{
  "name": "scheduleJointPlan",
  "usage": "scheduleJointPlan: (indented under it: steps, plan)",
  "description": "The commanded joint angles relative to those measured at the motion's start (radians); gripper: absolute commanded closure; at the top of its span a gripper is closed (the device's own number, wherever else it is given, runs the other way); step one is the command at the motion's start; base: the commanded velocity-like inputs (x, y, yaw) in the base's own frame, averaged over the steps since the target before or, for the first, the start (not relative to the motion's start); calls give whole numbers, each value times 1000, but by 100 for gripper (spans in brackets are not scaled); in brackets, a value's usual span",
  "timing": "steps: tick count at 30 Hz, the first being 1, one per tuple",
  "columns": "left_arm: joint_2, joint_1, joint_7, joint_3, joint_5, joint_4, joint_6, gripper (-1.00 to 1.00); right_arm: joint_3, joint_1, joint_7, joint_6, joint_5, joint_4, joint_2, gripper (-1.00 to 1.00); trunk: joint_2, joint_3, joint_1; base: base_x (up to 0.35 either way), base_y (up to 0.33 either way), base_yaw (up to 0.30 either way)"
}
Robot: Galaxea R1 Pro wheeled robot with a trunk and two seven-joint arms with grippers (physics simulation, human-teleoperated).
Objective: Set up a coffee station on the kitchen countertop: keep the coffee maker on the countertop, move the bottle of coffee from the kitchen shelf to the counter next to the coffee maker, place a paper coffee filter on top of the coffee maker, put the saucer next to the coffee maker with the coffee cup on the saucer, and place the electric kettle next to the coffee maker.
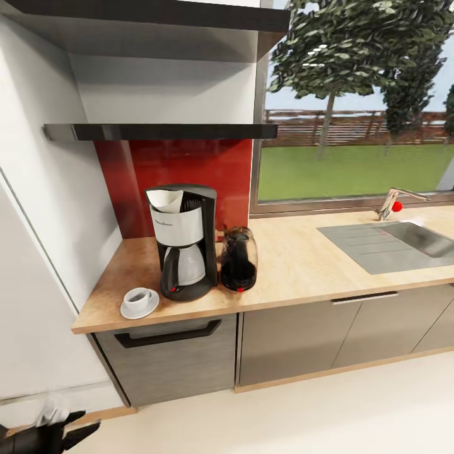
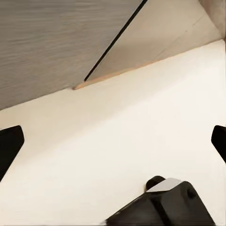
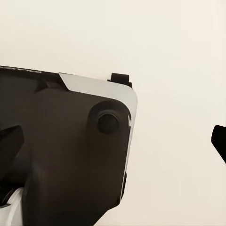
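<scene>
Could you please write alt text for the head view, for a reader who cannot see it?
A black and steel coffee maker stands on a light-wood countertop with a white paper coffee filter in its top, a dark glass electric kettle at one side and a white coffee cup on a saucer at the other. A steel sink lies under a window.

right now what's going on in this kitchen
Nothing is being handled. The robot stands back from the countertop, both arms hanging low over the pale floor, fingers spread with nothing between them. The coffee maker carries the paper coffee filter on top; the electric kettle sits beside it, and the coffee cup rests on the saucer.
</scene>
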Motion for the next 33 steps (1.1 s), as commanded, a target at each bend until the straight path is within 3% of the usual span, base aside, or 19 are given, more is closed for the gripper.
scheduleJointPlan:
  steps: [1, 7, 9, 15, 16, 20, 22, 25, 26, 29, 33]
  plan:
    - [0, 11, 45, 4, -14, 35, -15, -100, 8, 0, 3, 5, -10, -2, 0, -100, -1, -1, 0, 0, 0, 0]
    - [-1, 51, 386, -2, -73, 317, -166, -100, 8, 0, 2, 5, -11, -3, 0, -100, -1, -1, 0, 0, 0, 0]
    - [-2, 53, 482, -3, -100, 402, -185, -100, 8, 0, 1, 5, -12, -3, 0, -100, -1, -1, 0, 0, 0, 0]
    - [-4, 55, 908, -5, -192, 687, -228, -100, 7, 0, -5, 7, -12, -2, 0, -100, -1, -1, 0, 0, 0, 0]
    - [-4, 55, 945, -5, -197, 705, -229, -100, 6, 0, -5, 7, -12, -2, 0, -100, -1, -1, 0, 0, 0, 0]
    - [-5, 57, 1227, -7, -239, 820, -225, -100, 3, 0, -6, 7, -12, -2, 1, -100, -1, -1, 0, 0, 0, 0]
    - [-9, 58, 1322, -7, -246, 858, -224, -100, 3, 0, -7, 7, -12, -2, 2, -100, -1, -1, 0, 0, 0, 0]
    - [-43, 61, 1497, -7, -251, 908, -221, -100, 2, 0, -17, 7, -12, -1, 2, -100, -1, -1, 0, 0, 0, 0]
    - [-52, 63, 1526, -7, -251, 912, -221, -100, 2, 0, -24, 7, -12, 0, 2, -100, -1, -1, 0, 0, 0, 0]
    - [-98, 73, 1683, -7, -252, 925, -210, -100, 3, 0, -94, 8, -13, 4, 1, -100, -1, -1, 0, 0, 0, 0]
    - [-141, 76, 1756, -7, -252, 928, -187, -100, 6, 0, -134, 8, -11, 7, 11, -100, -1, -1, 0, 0, 0, 0]
